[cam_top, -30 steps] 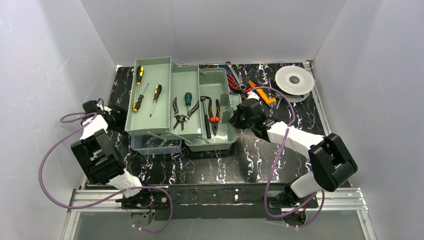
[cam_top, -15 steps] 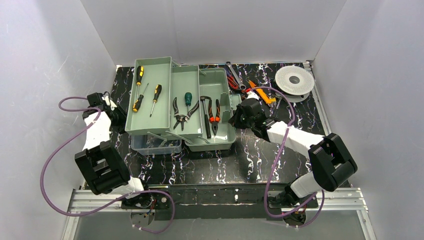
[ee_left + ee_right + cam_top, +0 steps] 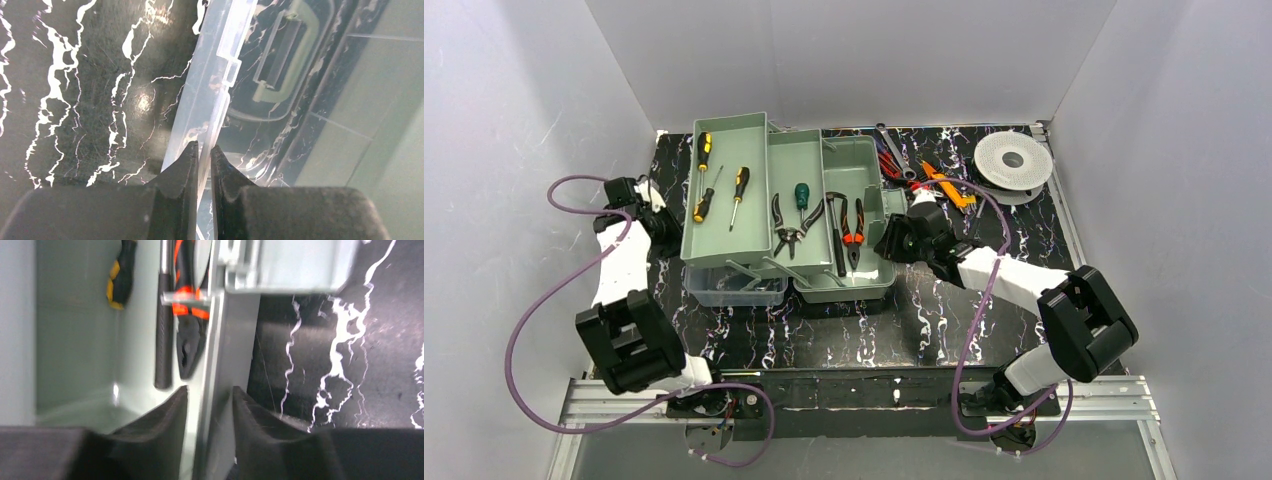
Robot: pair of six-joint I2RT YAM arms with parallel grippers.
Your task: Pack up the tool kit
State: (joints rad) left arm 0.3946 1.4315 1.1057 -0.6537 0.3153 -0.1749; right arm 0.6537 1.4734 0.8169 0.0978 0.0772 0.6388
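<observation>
The top camera looks down from above and behind on the whole table. The left wrist camera looks very closely at the clear lid, the right one at the toolbox wall. All three views share the toolbox.

White walls on 3 sides; black white-veined marble tabletop.

Toward the back left of the table: tool kit, spread open. In its left tray, three screwdrivers; in the middle tray, pliers beside a fourth screwdriver; in the right compartment, a long-handled tool left of another pair of pliers. Under the left tray, at the front, the lid, with the left claw pinched on its rim. Astride the kit's right wall, the right claw. Behind and right of the kit, loose wrenches; in the far right corner, a spool.
</observation>
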